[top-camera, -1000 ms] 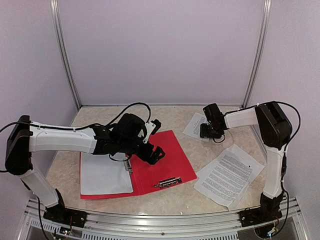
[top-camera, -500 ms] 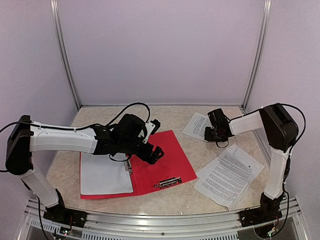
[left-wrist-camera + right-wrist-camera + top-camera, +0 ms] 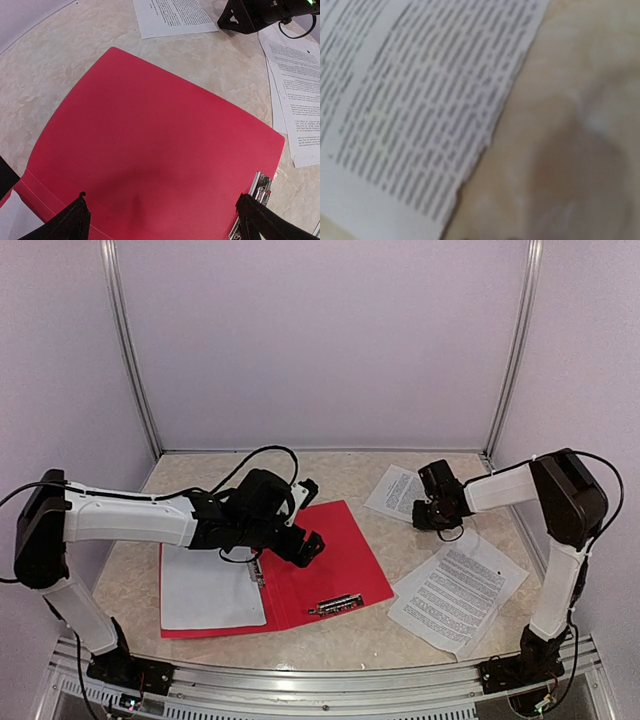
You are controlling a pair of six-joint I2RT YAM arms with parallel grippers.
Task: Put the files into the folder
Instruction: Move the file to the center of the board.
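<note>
Beige mottled table (image 3: 350,475): open red folder (image 3: 335,558) left-centre; printed sheets (image 3: 455,590) right; far sheet (image 3: 390,490) behind.

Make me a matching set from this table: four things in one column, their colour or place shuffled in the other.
Column one:
1. folder
2. metal clip
3. blank sheet
4. far printed sheet

Column two:
A. on the folder's left half
B. red, lying open
C. off the folder, back right
D. silver, at the folder's near edge

Pairs: 1-B, 2-D, 3-A, 4-C
</note>
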